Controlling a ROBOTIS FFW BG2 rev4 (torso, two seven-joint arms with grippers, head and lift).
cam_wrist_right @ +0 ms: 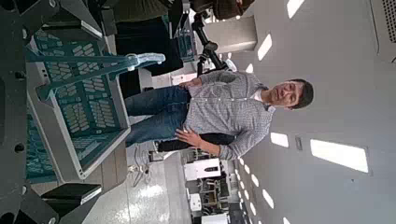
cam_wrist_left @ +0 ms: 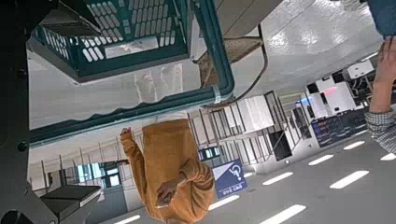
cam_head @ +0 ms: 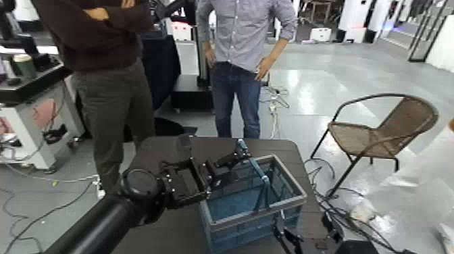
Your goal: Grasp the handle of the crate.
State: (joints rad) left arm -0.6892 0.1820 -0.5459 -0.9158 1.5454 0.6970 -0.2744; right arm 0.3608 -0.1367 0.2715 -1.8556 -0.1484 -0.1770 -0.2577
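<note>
Left gripper (cam_head: 233,164): fingers spread, positioned beside the handle (cam_head: 262,181) — a thin teal-blue bar, raised, arching across the crate (cam_head: 253,202). Crate: blue-grey lattice sides, pale grey rim, on the dark table (cam_head: 162,226). Right gripper (cam_head: 304,233): near the crate's opposite side.

The blue-grey plastic crate (cam_head: 233,234), lattice-sided with a paler grey rim, sits upright below and beyond the left hand (cam_head: 235,168), its thin teal-blue handle (cam_head: 261,177) raised in an arch across it, just beside that hand's fingertips.
</note>
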